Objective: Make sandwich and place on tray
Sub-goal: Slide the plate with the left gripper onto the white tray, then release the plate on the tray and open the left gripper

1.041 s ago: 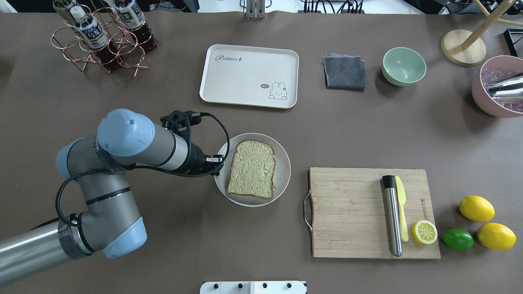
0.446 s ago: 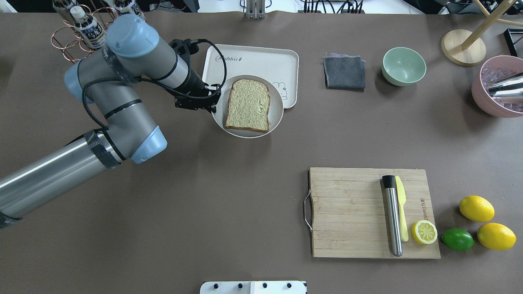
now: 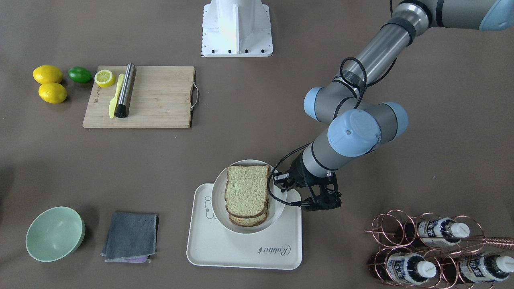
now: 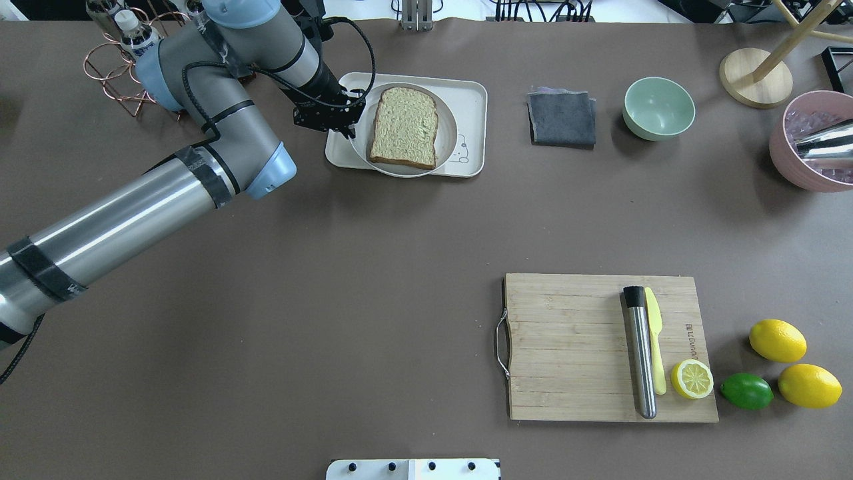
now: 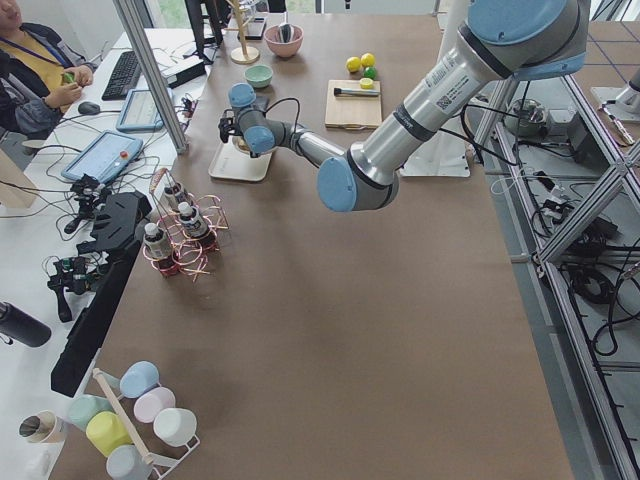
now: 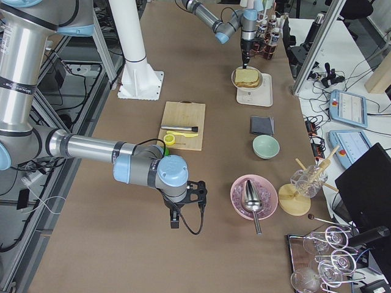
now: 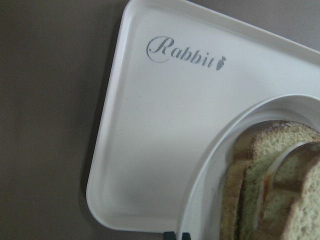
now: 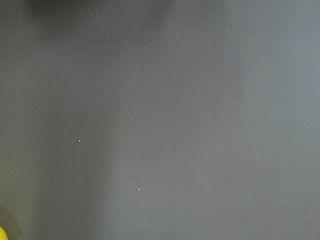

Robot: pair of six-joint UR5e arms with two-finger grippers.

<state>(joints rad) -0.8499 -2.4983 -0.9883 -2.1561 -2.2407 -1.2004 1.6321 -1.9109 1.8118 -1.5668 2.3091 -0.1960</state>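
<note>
From overhead we see only the top slice of the sandwich (image 4: 404, 127), lying on the round white plate (image 4: 447, 133) above the tray (image 4: 472, 100). There the plate seems to sit within the tray's outline. The front-facing view differs: in it the plate (image 3: 218, 198) overhangs the tray's (image 3: 225, 249) edge on the robot's side. It also shows a second slice under the first, sticking out toward the operators, with a thin orange line between them. The left wrist view gives us the stack edge-on: crusts, a white rim and a streak of orange between the slices (image 7: 280, 200). Beside it the "Rabbit" script lies on bare tray (image 7: 145, 150). None of the views lets us tell whether the plate rests on the tray or hangs just above it.

The left gripper (image 4: 351, 127) is closed narrow on the plate's rim, on the side toward the bottle rack (image 4: 126, 60). One finger is over the rim and one outside it. In the wrist view its dark fingertips (image 7: 177, 235) just show at the bottom edge, against the rim (image 7: 205, 190). It touches the plate only, not the bread.

The right gripper (image 6: 174, 220) shows only in the exterior right view, pointing down near the cutting board (image 6: 183, 113). We cannot tell how its jaws stand. Its own camera shows only brown table (image 8: 160, 120) and a bit of yellow fruit in the corner
</note>
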